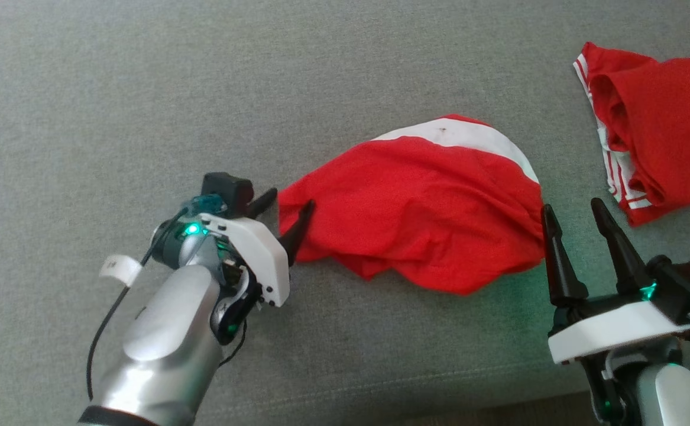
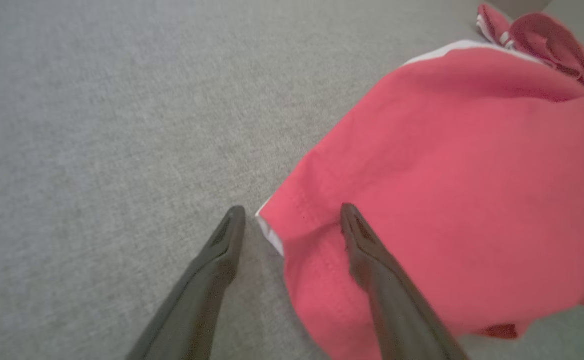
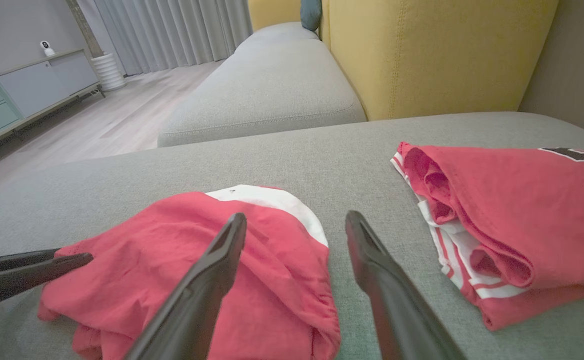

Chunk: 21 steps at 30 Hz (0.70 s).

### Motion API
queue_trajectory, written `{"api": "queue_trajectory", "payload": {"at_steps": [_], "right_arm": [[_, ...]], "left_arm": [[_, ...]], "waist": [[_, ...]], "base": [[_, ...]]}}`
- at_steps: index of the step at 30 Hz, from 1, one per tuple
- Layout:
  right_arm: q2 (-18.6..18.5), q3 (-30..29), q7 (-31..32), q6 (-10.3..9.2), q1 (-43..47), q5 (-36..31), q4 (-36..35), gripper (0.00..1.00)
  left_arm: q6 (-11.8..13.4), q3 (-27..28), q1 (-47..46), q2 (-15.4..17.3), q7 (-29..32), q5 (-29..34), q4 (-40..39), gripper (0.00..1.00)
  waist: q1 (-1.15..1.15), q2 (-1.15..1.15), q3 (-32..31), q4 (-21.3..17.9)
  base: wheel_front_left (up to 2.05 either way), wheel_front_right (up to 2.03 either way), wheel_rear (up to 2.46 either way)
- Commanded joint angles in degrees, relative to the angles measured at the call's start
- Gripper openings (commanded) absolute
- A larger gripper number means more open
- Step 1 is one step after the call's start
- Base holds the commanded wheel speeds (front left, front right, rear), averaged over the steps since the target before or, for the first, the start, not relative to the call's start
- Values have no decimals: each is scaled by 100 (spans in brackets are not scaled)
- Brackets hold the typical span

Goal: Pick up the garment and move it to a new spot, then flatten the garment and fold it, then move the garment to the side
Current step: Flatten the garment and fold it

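Red knit cloth, white band along the far edge: garment, one item. It lies crumpled in a loose mound at mid-cushion, hem rolled under on the near side, surface creased, no sleeve or leg opening that can be told apart.

Left corner: stitched hem with a white trim edge, lying between the two fingers of the left gripper. Its jaws are spread wide, one finger over the cloth, the other over bare cushion, nothing clamped.

Right edge: right gripper just beside it on the near side, jaws likewise wide and empty.

Step in hand, as judged: taking hold of the heap at both ends, either to lift and resite it or to draw it flat; no folding done.

Next move calls for: the left jaws to close on the hem corner, the right to reach in for a matching edge.

Support: grey woven seat cushion.

Far right: folded red jersey, striped trim, well apart.
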Motion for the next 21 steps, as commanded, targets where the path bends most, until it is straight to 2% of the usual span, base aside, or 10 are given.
{"api": "queue_trajectory", "payload": {"at_steps": [1,2,3,6,12,17,21], "right_arm": [[-31,142,-60,22,-192,61,-172,100],[-31,147,-70,22,-198,85,-160,100],[-31,147,-78,22,-204,91,-150,100],[-31,133,-95,22,-206,133,-118,100],[-31,115,-76,22,-177,209,-40,100],[-31,85,-42,22,-150,262,-4,100],[-31,21,-11,22,-90,311,5,100]], "left_arm": [[-31,74,-251,148,29,-60,-74,81],[-32,22,-294,178,7,-86,-34,25],[-32,-3,-337,210,-49,-96,1,0],[-5,18,-479,302,-450,-8,2,0],[319,63,-821,520,-1407,444,-359,0],[409,-100,-812,707,-1640,804,-826,0],[404,-567,-277,989,-1669,1228,-1316,0]], "waist": [[0,0,6,-12],[0,0,6,-16],[0,0,4,-15],[0,0,-28,12],[0,0,-172,151],[0,0,-253,255],[0,0,-317,352]], "base": [[0,0,0],[0,0,0],[0,0,0],[0,0,0],[0,0,0],[0,0,0],[0,0,0]]}}
